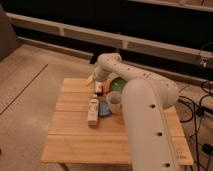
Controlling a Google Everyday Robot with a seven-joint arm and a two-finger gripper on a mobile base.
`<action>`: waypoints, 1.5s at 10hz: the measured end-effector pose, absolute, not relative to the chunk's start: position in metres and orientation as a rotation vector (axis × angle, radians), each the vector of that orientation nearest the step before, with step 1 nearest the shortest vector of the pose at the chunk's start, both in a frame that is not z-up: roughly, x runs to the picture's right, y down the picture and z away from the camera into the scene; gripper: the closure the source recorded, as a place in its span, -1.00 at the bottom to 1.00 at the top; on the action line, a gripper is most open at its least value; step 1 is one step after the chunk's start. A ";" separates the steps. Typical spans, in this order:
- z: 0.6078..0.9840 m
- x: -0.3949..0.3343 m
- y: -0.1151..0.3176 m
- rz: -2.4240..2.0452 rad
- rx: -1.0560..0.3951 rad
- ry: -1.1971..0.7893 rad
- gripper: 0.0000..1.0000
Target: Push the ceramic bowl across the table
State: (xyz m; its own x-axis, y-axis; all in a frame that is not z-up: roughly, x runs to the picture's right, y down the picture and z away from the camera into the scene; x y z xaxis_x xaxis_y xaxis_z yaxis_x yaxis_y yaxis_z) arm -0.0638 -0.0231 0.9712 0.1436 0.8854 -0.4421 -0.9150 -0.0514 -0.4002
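The work appears to be at the approach or first-contact stage. The ceramic bowl (118,84) sits toward the far edge of the table (75,137), partly hidden behind the robot's big white arm (145,115), so only a patch of its bright green shows. The arm rises from the near right, bends at the far side of the tabletop and dips down. The gripper (96,81) hangs at the far edge just left of the bowl, its own yellowish finger showing at its left. Whether it touches the bowl's rim I cannot tell — the wrist hides it — but the gripper is partly open.

The next move, as I judge it, calls for a low, steady sideways sweep with the gripper set against the bowl's wall, not over its rim. The push must also steer clear of the clutter just in front: a white cup (114,101) very near the bowl, a small blue item (103,108), a white bottle (93,111) lying on its side and a little red-and-white package (99,89) (any of these could be knocked if the bowl slides toward the camera).

As for writing — none can be read; the bottle and package carry markings, but no brand or word is legible.
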 end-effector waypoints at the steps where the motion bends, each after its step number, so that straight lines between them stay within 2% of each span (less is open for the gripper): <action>1: 0.976 -0.056 -0.019 1.469 -0.702 0.082 -0.30; 6: 0.982 -0.020 -0.019 1.529 -0.664 0.219 -0.30; 10: 0.962 0.011 -0.031 1.545 -0.555 0.313 -0.30; 15: 0.958 0.013 -0.036 1.551 -0.538 0.309 -0.30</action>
State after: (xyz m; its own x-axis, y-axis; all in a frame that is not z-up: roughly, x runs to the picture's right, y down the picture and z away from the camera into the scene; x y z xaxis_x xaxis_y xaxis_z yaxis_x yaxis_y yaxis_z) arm 0.0135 -0.0359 0.9577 0.0145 0.8581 -0.5132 -0.9894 -0.0620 -0.1317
